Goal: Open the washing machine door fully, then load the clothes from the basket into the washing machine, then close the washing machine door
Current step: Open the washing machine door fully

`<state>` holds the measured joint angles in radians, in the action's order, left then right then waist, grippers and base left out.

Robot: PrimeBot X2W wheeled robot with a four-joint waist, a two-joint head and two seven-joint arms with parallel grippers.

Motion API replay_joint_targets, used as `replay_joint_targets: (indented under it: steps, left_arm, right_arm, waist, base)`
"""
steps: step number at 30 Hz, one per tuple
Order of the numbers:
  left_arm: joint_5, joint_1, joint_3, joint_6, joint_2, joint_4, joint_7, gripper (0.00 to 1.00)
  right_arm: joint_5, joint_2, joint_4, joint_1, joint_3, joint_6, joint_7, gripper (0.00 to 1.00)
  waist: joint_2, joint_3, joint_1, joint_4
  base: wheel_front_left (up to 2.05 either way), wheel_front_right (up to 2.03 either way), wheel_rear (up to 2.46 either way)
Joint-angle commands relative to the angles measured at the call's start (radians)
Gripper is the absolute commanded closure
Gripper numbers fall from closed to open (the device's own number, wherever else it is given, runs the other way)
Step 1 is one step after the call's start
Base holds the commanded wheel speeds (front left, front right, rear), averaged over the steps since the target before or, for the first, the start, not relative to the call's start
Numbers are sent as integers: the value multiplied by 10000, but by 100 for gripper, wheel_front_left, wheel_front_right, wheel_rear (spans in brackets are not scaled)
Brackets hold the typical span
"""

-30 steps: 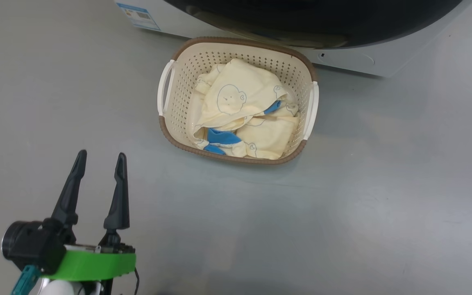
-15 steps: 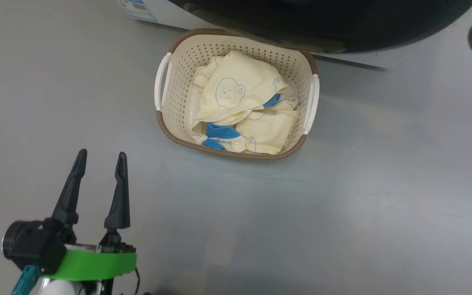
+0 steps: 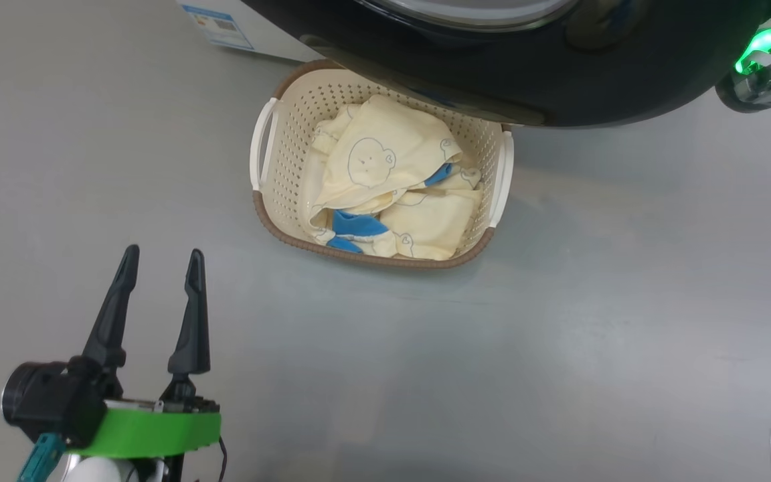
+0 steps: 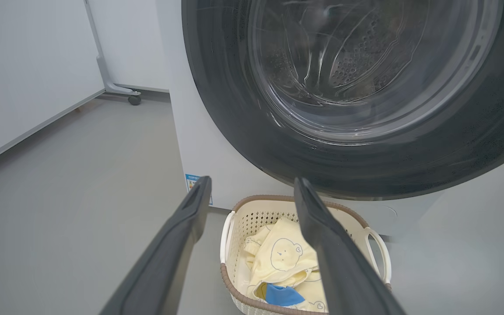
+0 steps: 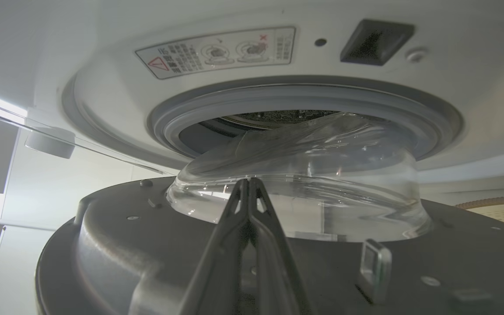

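Observation:
The glossy black washing machine door [image 3: 559, 80] stands partly open and hangs over the far rim of the basket [image 3: 262, 207]. The cream basket holds the pale yellow clothes [image 3: 385, 181] with blue patches. My left gripper [image 3: 163, 253] is open and empty, low at the left, well short of the basket. In the left wrist view its fingertips [image 4: 253, 180] frame the door [image 4: 234, 131] and the basket [image 4: 252, 202] with the clothes [image 4: 282, 258]. My right gripper [image 5: 247, 180] is shut with nothing in it, lying along the door's grey inner face [image 5: 103, 227], pointing at the glass bowl [image 5: 322, 188].
The white washing machine [image 3: 272, 40] stands behind the basket, its grey gasket [image 5: 304, 94] and drum mouth showing past the door. My right wrist with a green light [image 3: 757, 50] sits at the door's right edge. Bare grey floor [image 3: 492, 368] lies around the basket.
The door has swung further out, now covering the basket's far rim. My right wrist has come further into the head view at the upper right. The left gripper has stayed put.

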<state>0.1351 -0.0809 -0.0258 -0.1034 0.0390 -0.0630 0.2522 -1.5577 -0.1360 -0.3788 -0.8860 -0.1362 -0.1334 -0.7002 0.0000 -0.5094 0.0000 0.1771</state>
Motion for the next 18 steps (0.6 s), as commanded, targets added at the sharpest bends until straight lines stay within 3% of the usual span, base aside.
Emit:
replay_joint_targets:
  steps: [1, 18]
  left_arm:
    - [-11, 38, 398, 57, 112, -258, 95, 0]
    - [263, 146, 155, 39, 112, 77, 95, 0]
  right_arm:
    - [-59, 174, 353, 70, 170, 27, -53, 100]
    - [9, 384, 488, 1097, 860, 27, -341, 100]
  waist:
    - [0, 112, 0, -75]
    - [0, 1127, 0, -285]
  base:
    - [0, 0, 0]
    - [0, 0, 0]
